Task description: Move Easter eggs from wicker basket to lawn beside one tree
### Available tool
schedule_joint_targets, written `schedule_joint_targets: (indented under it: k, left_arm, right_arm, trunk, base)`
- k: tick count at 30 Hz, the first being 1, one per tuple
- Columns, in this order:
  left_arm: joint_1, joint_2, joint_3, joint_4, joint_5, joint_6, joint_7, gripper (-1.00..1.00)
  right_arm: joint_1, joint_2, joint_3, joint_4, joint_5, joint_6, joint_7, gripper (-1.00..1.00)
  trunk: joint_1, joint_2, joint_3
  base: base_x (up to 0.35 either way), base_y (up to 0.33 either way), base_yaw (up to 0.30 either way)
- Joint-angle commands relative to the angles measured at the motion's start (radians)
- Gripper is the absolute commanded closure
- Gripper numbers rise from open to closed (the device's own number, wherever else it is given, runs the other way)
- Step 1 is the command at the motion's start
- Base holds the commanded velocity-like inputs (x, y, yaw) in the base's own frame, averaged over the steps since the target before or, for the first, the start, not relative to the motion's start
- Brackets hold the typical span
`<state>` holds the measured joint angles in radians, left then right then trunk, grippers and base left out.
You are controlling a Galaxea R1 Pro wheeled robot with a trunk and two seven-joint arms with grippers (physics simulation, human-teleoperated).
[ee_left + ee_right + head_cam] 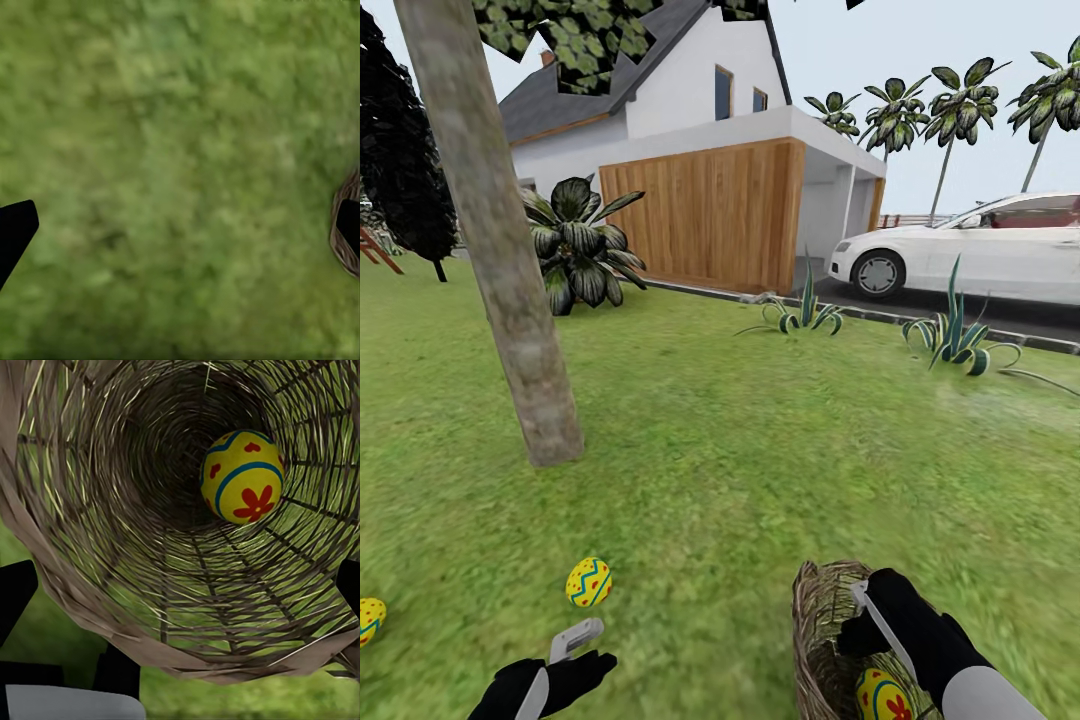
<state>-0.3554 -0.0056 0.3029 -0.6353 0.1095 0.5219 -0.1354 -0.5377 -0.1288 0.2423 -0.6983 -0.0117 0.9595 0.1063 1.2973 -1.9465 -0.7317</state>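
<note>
Two yellow Easter eggs lie on the lawn (740, 470) near the tree trunk (500, 260): one egg (589, 582) in front of it, another (369, 619) at the picture's left edge. My left gripper (588, 652) hovers just this side of the nearer egg; in the left wrist view it (180, 225) is open over bare grass. The wicker basket (822, 620) stands at the lower right with the third egg (884, 697) inside. My right gripper (865, 625) is at the basket's mouth, open (180, 592), looking in at the egg with the red flower (241, 476).
A dark broad-leaved plant (580, 245) stands behind the tree. Spiky plants (805, 315) (955, 340) edge the lawn before the driveway, where a white car (970, 250) is parked by the white house with its wooden wall (710, 210). The basket's rim (341, 240) shows beside the right fingertip in the left wrist view.
</note>
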Motion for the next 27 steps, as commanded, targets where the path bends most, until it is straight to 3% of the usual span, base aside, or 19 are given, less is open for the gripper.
schedule_joint_targets:
  k: [1, 17, 27]
  left_arm:
    - [0.000, -0.001, 0.004, -0.001, 0.008, 0.007, -0.001, -1.00]
    - [0.000, -0.002, 0.004, -0.001, 0.011, 0.007, -0.003, -1.00]
    - [0.000, -0.002, 0.007, -0.002, 0.012, 0.009, 0.000, -1.00]
  right_arm:
    - [-0.001, -0.001, 0.005, -0.001, -0.001, 0.004, 0.002, -1.00]
    - [-0.001, 0.000, 0.005, -0.001, -0.001, 0.004, 0.002, -1.00]
    - [-0.001, -0.006, 0.003, -0.005, -0.001, 0.005, 0.003, -1.00]
  trunk:
    - [0.000, 0.000, -0.001]
    - [0.000, 0.000, -0.001]
    - [0.038, -0.070, -0.032]
  base:
    - [0.000, 0.000, 0.000]
    - [0.000, 0.000, 0.000]
    - [0.000, 0.000, 0.000]
